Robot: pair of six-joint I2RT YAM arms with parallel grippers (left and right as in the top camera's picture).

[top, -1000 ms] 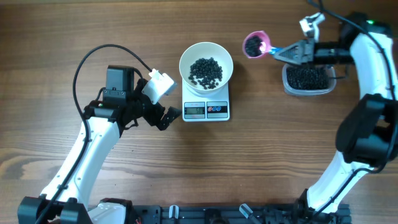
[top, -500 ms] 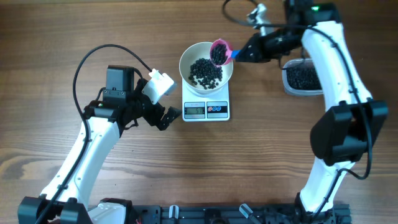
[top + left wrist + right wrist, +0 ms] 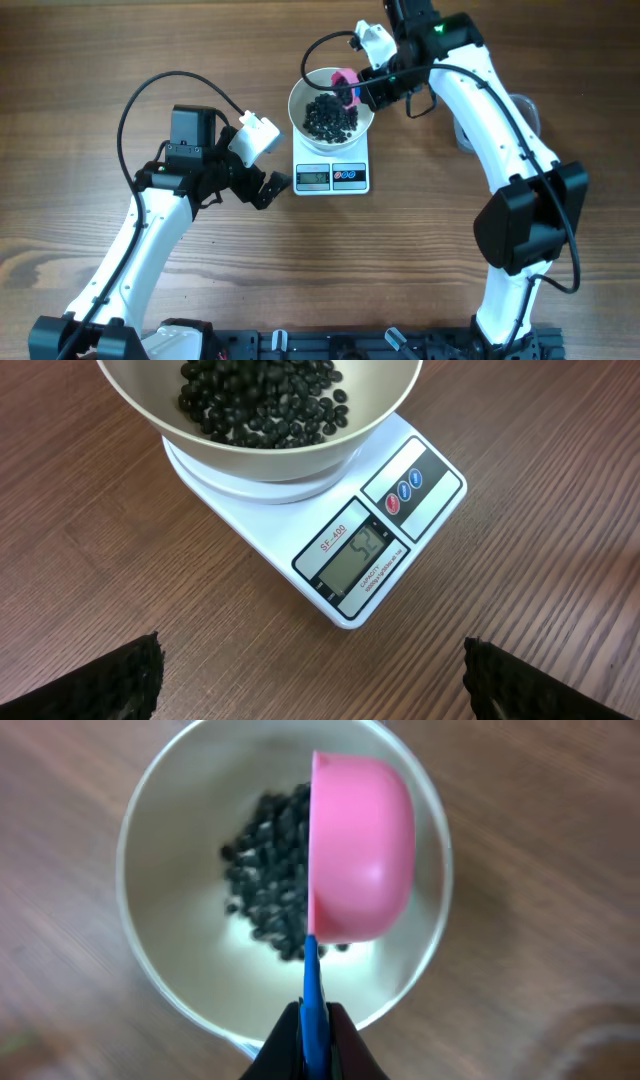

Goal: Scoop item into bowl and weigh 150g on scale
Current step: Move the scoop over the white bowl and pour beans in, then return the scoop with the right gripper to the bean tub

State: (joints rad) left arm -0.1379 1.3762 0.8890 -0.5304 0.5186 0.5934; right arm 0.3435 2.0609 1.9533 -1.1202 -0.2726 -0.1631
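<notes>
- Tipping step in hand, we judge: the right gripper point(image 3: 314, 1020) is pressed together on the blue handle of the pink scoop point(image 3: 365, 850), holding it over the bowl point(image 3: 135, 870).
- We see the scoop rolled onto its side with its mouth turned toward the bowl's middle. That tilt makes sense for letting the load drop inside the rim and not onto the table.
- The item point(image 3: 260, 400), small black beans, lies in a loose pile in the bowl, which sits right on top of the scale point(image 3: 400, 510).
- The bowl is on the far half of the scale, so the display point(image 3: 357, 557) and the red and blue buttons point(image 3: 403, 492) at the near edge are uncovered and readable.
- The display digits look like a low two-figure reading, but we can't be sure from this angle. If so, more scoops are needed.
- The left gripper point(image 3: 315, 690) is spread wide and empty, just left of the scale, with its camera aimed at the display. We take it as parked there to read the weight.
- A clear tub point(image 3: 528, 110) sits well right of the scale, mostly hidden behind the right arm.
- The right arm reaches in from the scale's right. Nothing stands between scoop and bowl, and the left arm is clear of that path.
</notes>
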